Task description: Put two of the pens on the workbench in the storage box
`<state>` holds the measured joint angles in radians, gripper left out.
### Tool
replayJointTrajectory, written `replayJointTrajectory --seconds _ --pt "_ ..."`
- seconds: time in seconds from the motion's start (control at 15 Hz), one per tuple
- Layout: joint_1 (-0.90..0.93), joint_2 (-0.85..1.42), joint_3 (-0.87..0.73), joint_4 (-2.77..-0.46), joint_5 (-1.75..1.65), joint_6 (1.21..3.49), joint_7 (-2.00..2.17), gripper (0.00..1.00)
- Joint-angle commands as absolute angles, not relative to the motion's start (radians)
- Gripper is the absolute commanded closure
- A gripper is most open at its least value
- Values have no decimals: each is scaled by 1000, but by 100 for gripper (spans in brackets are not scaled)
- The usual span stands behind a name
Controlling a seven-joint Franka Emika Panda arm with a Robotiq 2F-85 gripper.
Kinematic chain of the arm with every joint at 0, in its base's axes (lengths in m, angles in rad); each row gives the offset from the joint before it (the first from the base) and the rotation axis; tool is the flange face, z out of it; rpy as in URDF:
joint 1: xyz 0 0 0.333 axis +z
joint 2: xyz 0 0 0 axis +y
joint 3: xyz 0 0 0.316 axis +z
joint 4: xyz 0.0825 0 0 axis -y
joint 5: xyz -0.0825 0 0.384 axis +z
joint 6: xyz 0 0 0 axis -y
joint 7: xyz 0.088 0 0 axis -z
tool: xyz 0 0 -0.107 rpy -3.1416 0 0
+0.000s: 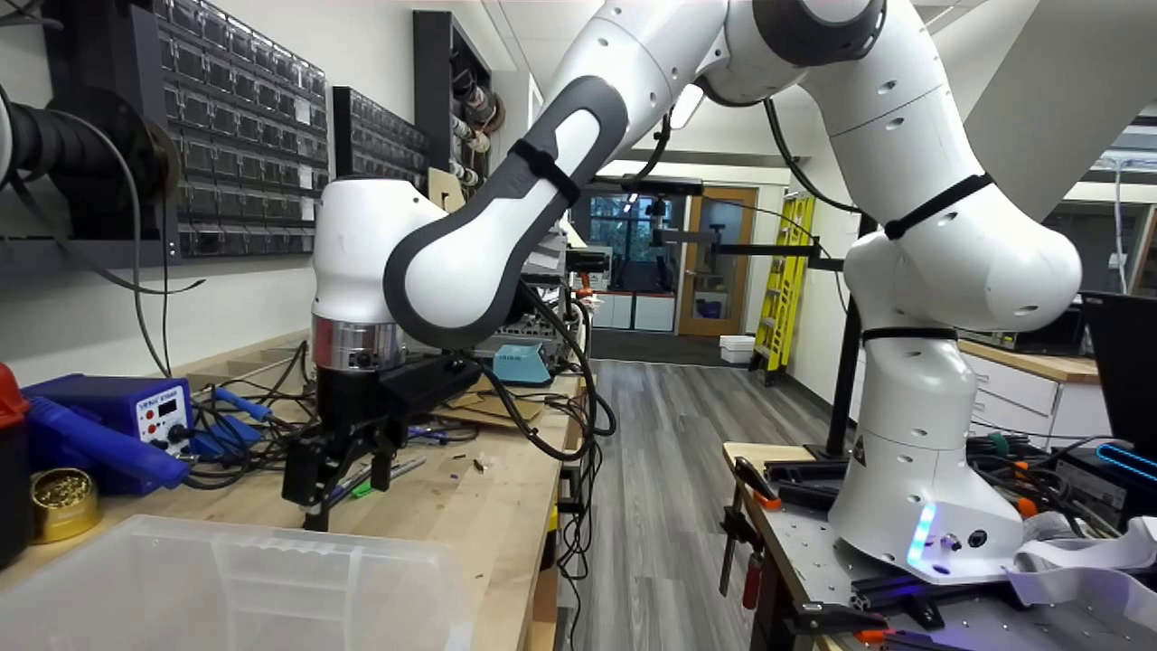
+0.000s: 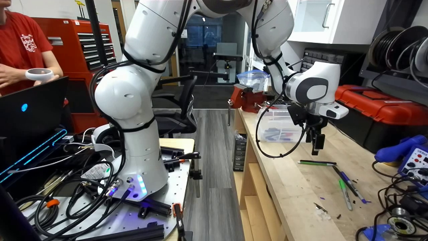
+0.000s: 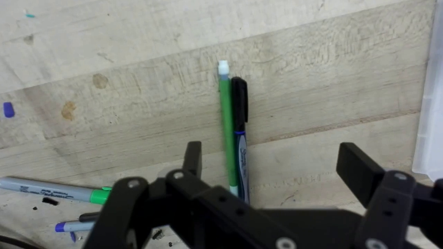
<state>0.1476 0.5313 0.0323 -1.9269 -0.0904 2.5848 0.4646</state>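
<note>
A green pencil (image 3: 227, 128) and a black-capped pen (image 3: 241, 138) lie side by side on the workbench; an exterior view also shows the pair (image 2: 317, 163). My gripper (image 3: 271, 162) is open and empty above them, the pair lying between its fingers, nearer the left one. The gripper also shows in both exterior views (image 1: 348, 497) (image 2: 316, 147). A grey marker with green (image 3: 59, 190), a blue-ended pen (image 3: 78, 226) and a dark pen (image 2: 345, 180) lie apart. The clear storage box (image 2: 284, 120) holds several pens; its edge shows in the wrist view (image 3: 425, 121).
A blue soldering station (image 1: 136, 416) with tangled cables (image 1: 271, 425) stands along the wall side. A red and black toolbox (image 2: 384, 113) and a red vise (image 2: 247, 97) stand by the box. Small scraps (image 2: 321, 207) lie on the bench.
</note>
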Motion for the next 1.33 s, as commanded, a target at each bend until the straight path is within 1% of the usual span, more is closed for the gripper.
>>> replayJointTrajectory --seconds 0.0,0.93,1.0,1.07,1.2,1.27 --pt "160 566 6 -1894 -61 2601 419 0" --pt "148 642 6 -1882 -22 2629 339 0" --pt "146 642 8 -1884 -16 2634 332 4" --pt "145 639 7 -1889 -10 2641 334 26" --pt "143 627 6 -1899 2 2652 334 31" --pt "142 620 6 -1904 8 2659 332 36"
